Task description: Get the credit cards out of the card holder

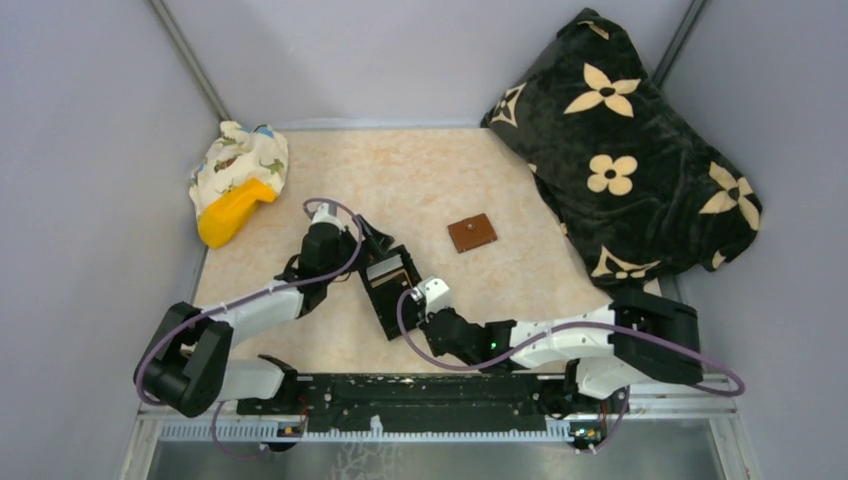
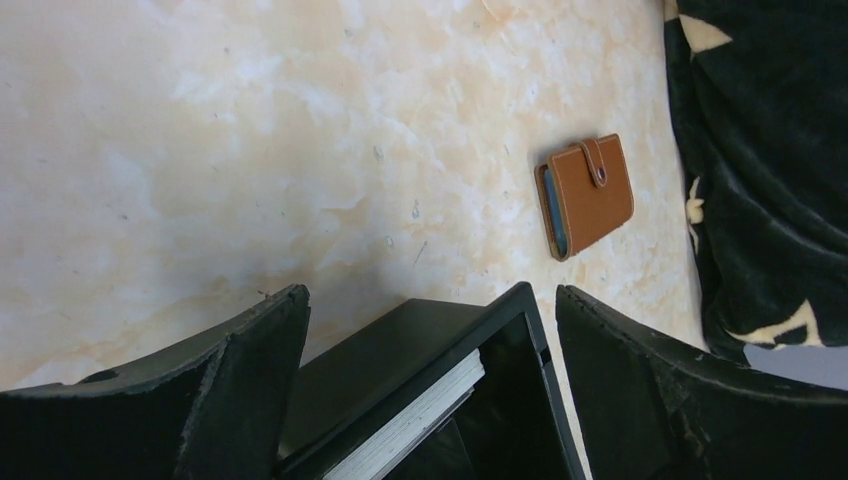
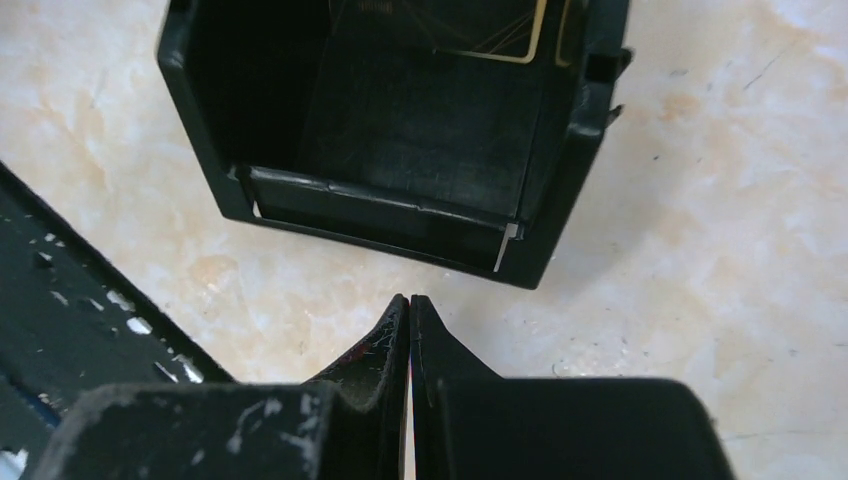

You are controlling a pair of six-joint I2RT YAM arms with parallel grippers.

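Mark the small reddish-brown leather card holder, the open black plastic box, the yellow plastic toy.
card holder (image 2: 598, 205): left wrist view, closed cover.
black box (image 3: 565, 190): right wrist view, side wall.
yellow toy (image 1: 232, 212): top view, body middle.

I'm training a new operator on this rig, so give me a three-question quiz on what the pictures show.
1. True or false: the card holder lies closed, touched by neither claw.
2. Which claw is shut? A. left claw B. right claw
3. Missing word: the open box by both claws is ____ in colour.
Key: 1 true; 2 B; 3 black.
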